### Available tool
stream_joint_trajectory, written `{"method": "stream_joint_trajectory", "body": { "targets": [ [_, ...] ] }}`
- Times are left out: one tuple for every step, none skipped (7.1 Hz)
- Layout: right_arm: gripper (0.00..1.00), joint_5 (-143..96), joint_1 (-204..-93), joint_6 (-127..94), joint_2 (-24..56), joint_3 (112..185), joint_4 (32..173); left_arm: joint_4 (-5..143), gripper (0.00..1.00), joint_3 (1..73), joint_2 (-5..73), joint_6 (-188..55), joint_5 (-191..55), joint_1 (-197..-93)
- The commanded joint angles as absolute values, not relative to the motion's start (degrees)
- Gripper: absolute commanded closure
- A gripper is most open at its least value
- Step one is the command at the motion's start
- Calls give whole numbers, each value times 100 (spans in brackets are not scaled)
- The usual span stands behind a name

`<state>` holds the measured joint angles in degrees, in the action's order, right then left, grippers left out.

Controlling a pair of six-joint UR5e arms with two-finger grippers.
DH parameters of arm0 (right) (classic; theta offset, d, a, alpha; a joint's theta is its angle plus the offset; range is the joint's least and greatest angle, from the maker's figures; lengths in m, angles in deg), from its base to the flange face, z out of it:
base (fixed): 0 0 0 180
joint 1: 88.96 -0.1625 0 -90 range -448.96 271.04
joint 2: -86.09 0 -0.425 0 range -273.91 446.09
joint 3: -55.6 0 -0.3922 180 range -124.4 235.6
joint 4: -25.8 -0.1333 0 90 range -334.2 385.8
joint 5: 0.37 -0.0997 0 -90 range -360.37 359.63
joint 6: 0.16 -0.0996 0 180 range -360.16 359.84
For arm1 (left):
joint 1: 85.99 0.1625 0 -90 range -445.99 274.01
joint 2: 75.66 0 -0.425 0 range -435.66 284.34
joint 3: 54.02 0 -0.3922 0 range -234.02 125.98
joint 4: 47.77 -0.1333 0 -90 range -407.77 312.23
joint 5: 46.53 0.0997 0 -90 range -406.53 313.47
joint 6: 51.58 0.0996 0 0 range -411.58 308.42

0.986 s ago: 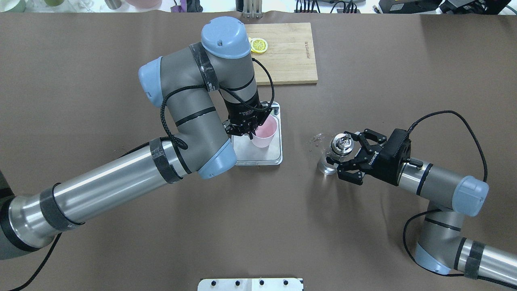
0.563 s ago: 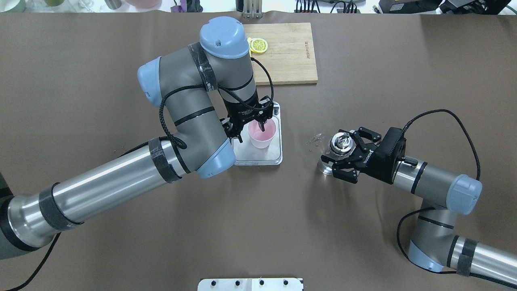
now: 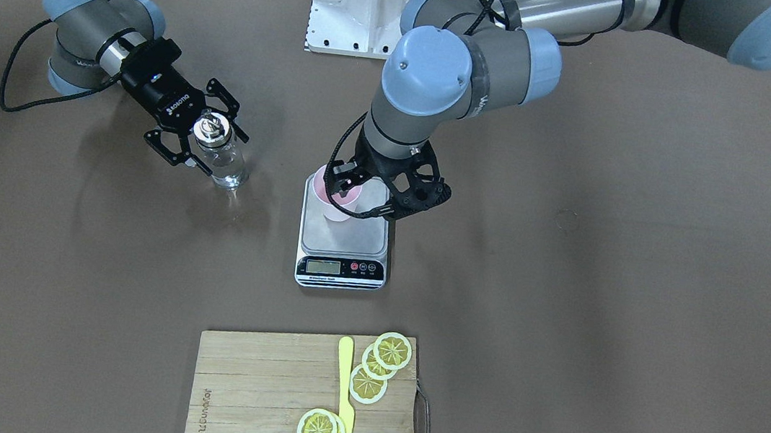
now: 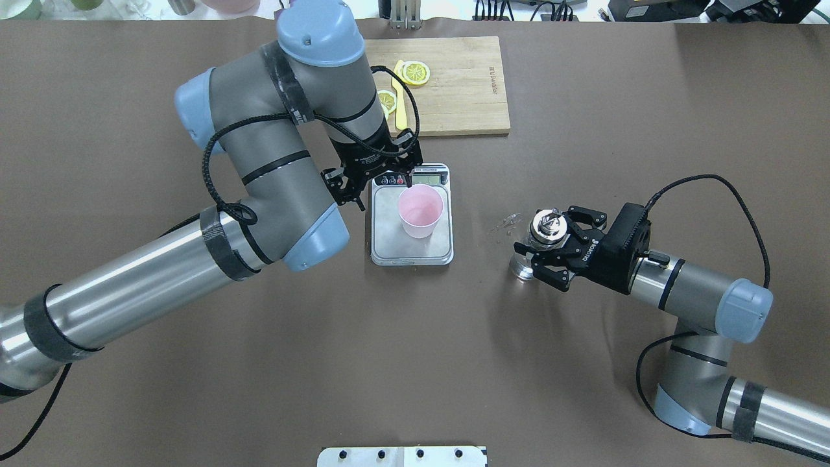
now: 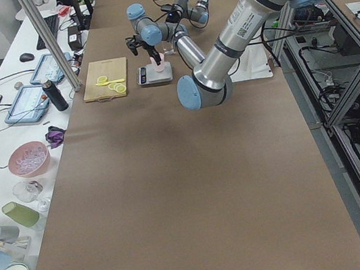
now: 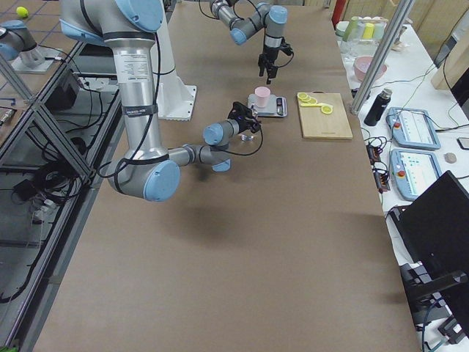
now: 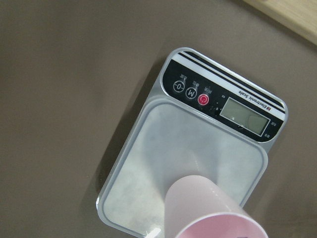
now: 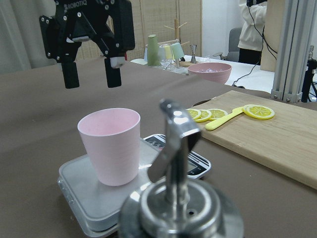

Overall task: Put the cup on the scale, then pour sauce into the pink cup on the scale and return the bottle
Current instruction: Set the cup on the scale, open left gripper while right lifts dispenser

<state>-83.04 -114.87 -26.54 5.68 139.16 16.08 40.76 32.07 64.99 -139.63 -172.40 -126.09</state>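
Observation:
The pale pink cup (image 4: 420,209) stands upright on the scale (image 4: 389,250), on the grey platform behind the display (image 3: 323,266). My left gripper (image 4: 375,187) hangs open above the scale's button end, clear of the cup (image 8: 110,144); its fingers (image 8: 113,74) are apart with nothing between them. The clear glass bottle (image 4: 543,228) with its silver pourer cap (image 8: 173,144) stands on the table to the scale's right. My right gripper (image 4: 535,251) has come in sideways and is closing around the bottle (image 3: 220,147). The sauce inside is colourless and hard to make out.
A wooden cutting board (image 4: 460,84) with lemon slices (image 3: 380,362) and a yellow knife (image 3: 343,393) lies beyond the scale. A few clear droplets (image 4: 509,222) mark the table between scale and bottle. The white mounting plate (image 3: 366,4) sits at the robot's base.
My left gripper let go of the cup and lifted away toward the far left; the cup stays on the scale. My right gripper narrowed and began to close around the bottle.

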Motion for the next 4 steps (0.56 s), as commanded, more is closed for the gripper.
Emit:
{"method": "stream_joint_trajectory", "body": {
  "targets": [
    [59, -8325, -11524, -2652, 523, 13909, 1657, 2895, 13, 4235, 6111, -12802, -17239, -12904],
    [64, -8360, -11620, -2618, 523, 13918, 1814, 2618, 7, 4510, 5840, -12483, -17230, -13079],
    [65, -8760, -11925, -2582, 549, 13988, 2224, 2624, 3, 4756, 5411, -12062, -17187, -13247],
    [65, -9051, -12224, -2556, 584, 14023, 2550, 2606, 2, 4985, 5224, -11475, -17221, -13640]
  ]
}}
